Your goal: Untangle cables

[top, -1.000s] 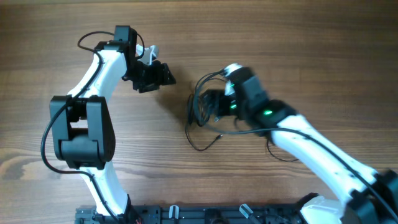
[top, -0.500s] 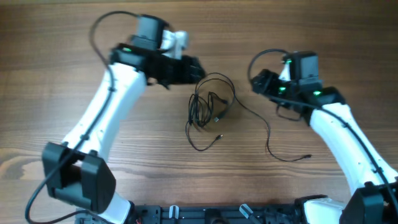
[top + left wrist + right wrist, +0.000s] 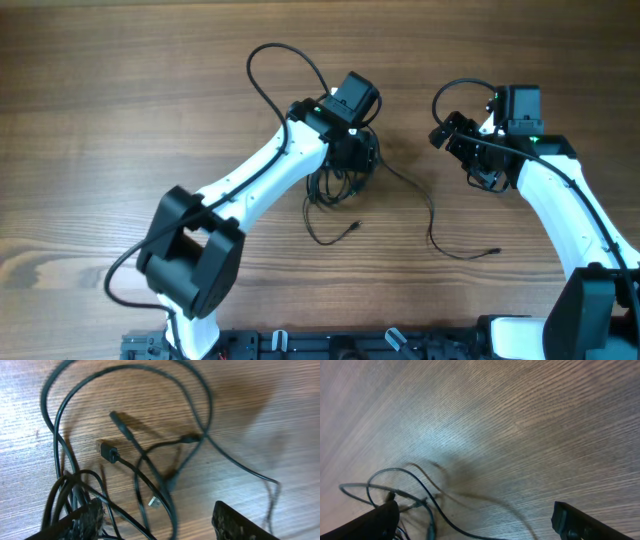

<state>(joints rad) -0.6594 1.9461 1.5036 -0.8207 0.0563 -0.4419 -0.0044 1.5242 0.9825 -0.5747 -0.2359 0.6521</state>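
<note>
Cable condition: I see the cables (image 3: 338, 188) as a loose knot of thin black cords lying on the table near its centre. Several loops overlap one another in the knot. One cord leaves it to the right, curves down and ends in a small plug (image 3: 497, 251) that lies well apart from the knot. A shorter tail ends in a plug (image 3: 357, 224) just below the knot.

In the left wrist view the cables (image 3: 150, 455) cross in wide loops. A flat rectangular plug (image 3: 103, 450) and a slim barrel-type plug (image 3: 120, 423) lie inside the largest loop, and a small pale connector tip (image 3: 154, 502) lies lower down. Tighter coils are bunched at lower left.

Left gripper: the left gripper (image 3: 352, 156) hangs directly over the upper part of the knot. Its fingers (image 3: 82, 519) stand wide apart, with strands lying between them and nothing clamped. The left-hand finger is right at the bunched coils; I cannot tell whether it touches them.

Right gripper: the right gripper (image 3: 458, 150) is to the right of the knot, well apart from it. Its fingers (image 3: 572, 521) are spread wide with nothing between them. Its camera shows the cables (image 3: 402, 492) only as blurred loops at lower left.

Surface: the table (image 3: 100, 100) is brown wood with a lengthwise grain. A thick black arm cable (image 3: 290, 58) arcs above the left arm.
</note>
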